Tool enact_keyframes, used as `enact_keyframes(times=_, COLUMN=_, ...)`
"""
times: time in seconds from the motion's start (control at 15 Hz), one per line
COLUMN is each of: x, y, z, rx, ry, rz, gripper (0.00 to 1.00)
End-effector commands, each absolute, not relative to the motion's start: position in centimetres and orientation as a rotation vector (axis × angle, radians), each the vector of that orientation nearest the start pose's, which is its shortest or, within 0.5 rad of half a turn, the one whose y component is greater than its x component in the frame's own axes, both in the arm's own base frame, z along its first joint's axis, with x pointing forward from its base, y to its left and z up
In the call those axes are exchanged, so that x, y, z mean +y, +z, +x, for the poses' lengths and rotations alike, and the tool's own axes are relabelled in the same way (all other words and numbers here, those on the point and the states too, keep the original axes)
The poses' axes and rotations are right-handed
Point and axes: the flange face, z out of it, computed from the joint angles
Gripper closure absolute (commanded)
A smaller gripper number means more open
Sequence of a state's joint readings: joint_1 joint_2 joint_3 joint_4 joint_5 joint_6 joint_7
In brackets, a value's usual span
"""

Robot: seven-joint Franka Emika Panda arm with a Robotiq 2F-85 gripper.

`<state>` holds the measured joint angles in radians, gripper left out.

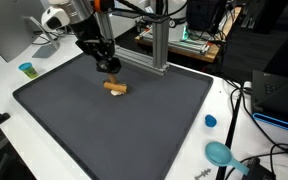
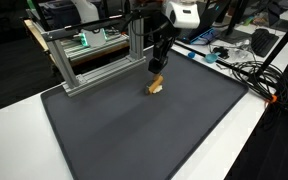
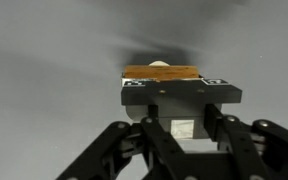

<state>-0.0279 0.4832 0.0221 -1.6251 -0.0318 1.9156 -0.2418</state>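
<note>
Pincer (image 1: 110, 72) clamped on block (image 1: 116, 87), block low on mat (image 1: 44, 110) | step: grasp looks made | next: calls for more pressing on the white piece, firm grip

Bright, even light in both exterior views; the wrist view blurs grey behind the tool (image 3: 181, 92).

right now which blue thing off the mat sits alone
The small blue cup, alone off one edge of the mat. The blue cap and the bigger teal piece lie close together off the opposite edge.
</note>
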Motion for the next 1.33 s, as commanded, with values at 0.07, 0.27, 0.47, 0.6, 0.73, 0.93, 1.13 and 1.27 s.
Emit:
enact_keyframes(times=0.07, x=-0.8, y=29.0, z=65.2, rx=-0.359, ry=0.471, rz=-3.060, gripper=0.79)
enact_keyframes(times=0.27, x=-0.8, y=27.3, z=64.8, rx=-0.340, ry=0.530, rz=-3.054, gripper=0.79)
enact_keyframes(times=0.47, x=-0.6, y=27.6, z=64.5, rx=-0.314, ry=0.571, rz=-3.064, gripper=0.79)
enact_keyframes(times=0.6, x=-0.5, y=30.1, z=63.9, rx=-0.336, ry=0.528, rz=-3.071, gripper=0.79)
enact_keyframes(times=0.73, x=-0.5, y=32.9, z=63.2, rx=-0.357, ry=0.425, rz=-3.091, gripper=0.79)
enact_keyframes(times=0.93, x=0.1, y=35.9, z=63.0, rx=-0.327, ry=0.233, rz=-3.144, gripper=0.79)
enact_keyframes(times=1.13, x=0.2, y=37.5, z=62.6, rx=-0.210, ry=0.107, rz=-3.180, gripper=0.79)
enact_keyframes(times=1.27, x=0.4, y=36.8, z=62.2, rx=-0.104, ry=0.082, rz=-3.186, gripper=0.79)
